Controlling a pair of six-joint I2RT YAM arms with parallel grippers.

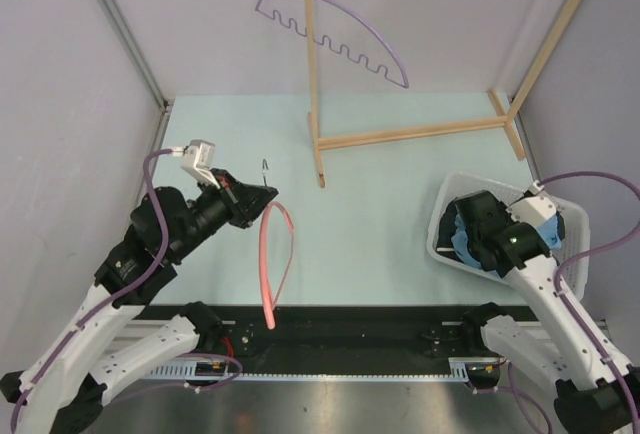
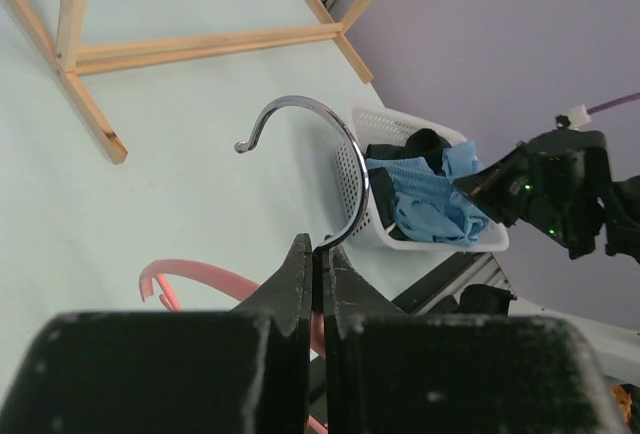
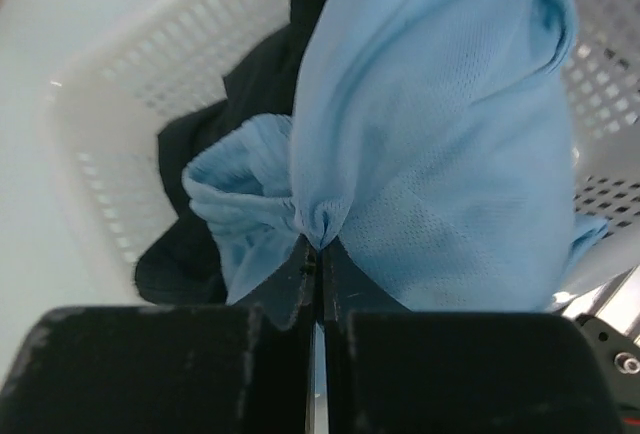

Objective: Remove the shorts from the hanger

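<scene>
In basket (image 3: 110, 94), right gripper (image 3: 318, 250) pinches light blue shorts (image 3: 440, 134) above black shorts (image 3: 255, 79), likely depositing them; left of basket, left gripper (image 2: 320, 250) clamps hook (image 2: 358, 169) of bare pink hanger (image 1: 272, 264).

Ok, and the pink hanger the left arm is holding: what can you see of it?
The pink hanger is a slim, plastic-looking pink frame with a shiny metal hook. It carries no clothing. The left gripper has its fingers shut on the foot of the hook. The frame stands roughly edge-on, reaching down towards the near edge of the table; contact there is unclear.
</scene>
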